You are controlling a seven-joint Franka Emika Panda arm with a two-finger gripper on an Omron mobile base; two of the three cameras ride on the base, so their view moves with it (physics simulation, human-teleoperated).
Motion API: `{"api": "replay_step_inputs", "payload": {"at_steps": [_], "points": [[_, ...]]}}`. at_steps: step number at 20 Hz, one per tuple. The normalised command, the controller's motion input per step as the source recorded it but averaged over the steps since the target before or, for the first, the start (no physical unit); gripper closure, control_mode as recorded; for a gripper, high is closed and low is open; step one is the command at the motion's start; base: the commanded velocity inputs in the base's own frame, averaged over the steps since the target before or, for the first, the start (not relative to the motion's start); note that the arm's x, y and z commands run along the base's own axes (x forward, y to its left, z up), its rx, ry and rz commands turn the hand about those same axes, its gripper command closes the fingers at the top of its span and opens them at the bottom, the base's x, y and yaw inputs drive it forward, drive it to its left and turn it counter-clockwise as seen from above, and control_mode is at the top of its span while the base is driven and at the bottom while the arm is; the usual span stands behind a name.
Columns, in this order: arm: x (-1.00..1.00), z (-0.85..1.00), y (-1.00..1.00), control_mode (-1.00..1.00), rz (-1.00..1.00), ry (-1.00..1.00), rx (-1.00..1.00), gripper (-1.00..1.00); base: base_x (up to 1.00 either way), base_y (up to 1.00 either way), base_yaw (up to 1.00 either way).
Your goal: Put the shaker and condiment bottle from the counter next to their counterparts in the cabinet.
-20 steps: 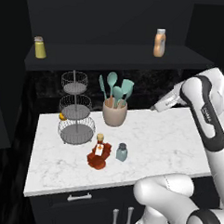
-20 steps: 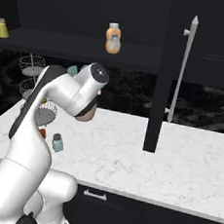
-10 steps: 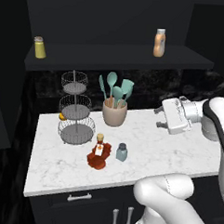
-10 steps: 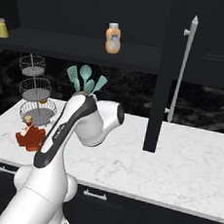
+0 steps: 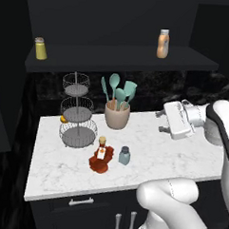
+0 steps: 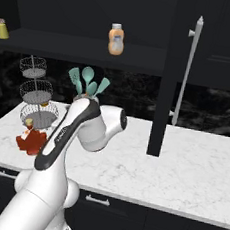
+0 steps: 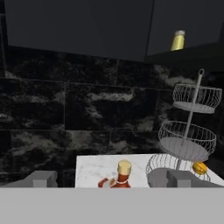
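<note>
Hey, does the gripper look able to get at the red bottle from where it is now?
Probably yes. The gripper is open and empty above the counter, with bare marble between it and the red bottle. The blue shaker stands close on the near side and could get bumped.

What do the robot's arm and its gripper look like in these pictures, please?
The arm is glossy white with rounded, bulbous links and dark bands at the joints; a black strip runs along one link. The gripper is a boxy white hand with small dark finger tips. No cables can be made out, but there is small lettering on the black strip.
</note>
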Motion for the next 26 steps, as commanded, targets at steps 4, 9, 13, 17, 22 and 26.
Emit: {"api": "replay_step_inputs", "payload": {"at_steps": [4, 9, 13, 17, 22, 26], "points": [[0.00, -0.05, 0.16, -1.00, 0.05, 0.00, -0.25, -1.00, 0.00, 0.00, 0.00], [0.00, -0.31, 0.02, -1.00, 0.06, 0.05, -0.11, -1.00, 0.00, 0.00, 0.00], [0.00, -0.51, 0.00, -1.00, 0.09, 0.00, 0.08, -1.00, 0.00, 0.00, 0.00], [0.00, -0.54, 0.08, -1.00, 0.14, 0.00, 0.08, -1.00, 0.00, 0.00, 0.00], [0.00, -0.08, 0.12, -1.00, 0.05, 0.00, 0.00, -1.00, 0.00, 0.00, 0.00], [-0.12, -0.04, 0.20, -1.00, 0.00, 0.01, 0.00, -1.00, 0.00, 0.00, 0.00]]}}
